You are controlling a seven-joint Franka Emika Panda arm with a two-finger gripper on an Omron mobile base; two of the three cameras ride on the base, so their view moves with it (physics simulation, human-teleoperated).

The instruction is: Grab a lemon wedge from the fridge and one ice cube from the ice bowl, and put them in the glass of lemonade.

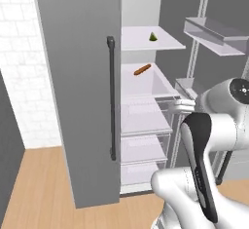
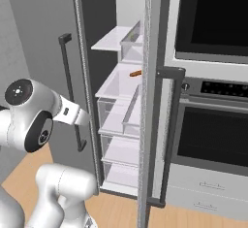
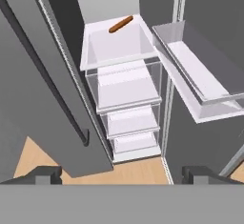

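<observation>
- The fridge (image 1: pixel 78 77) runs off the top edge in both base views; its full height is cut off.
- The lemon wedge (image 1: pixel 153 36) is too small to make out its cut face.
- In the right base view, the open door's edge hides part of the orange stick (image 2: pixel 135 73).
- The end effector (image 3: pixel 121 173) shows just its two dark tips and part of its grey body at the bottom of the hand view; the rest is cut off.
- The door shelf (image 3: pixel 200 82) runs off the hand view's right edge.
- The oven (image 2: pixel 213 81) is cut by the right edge.
</observation>
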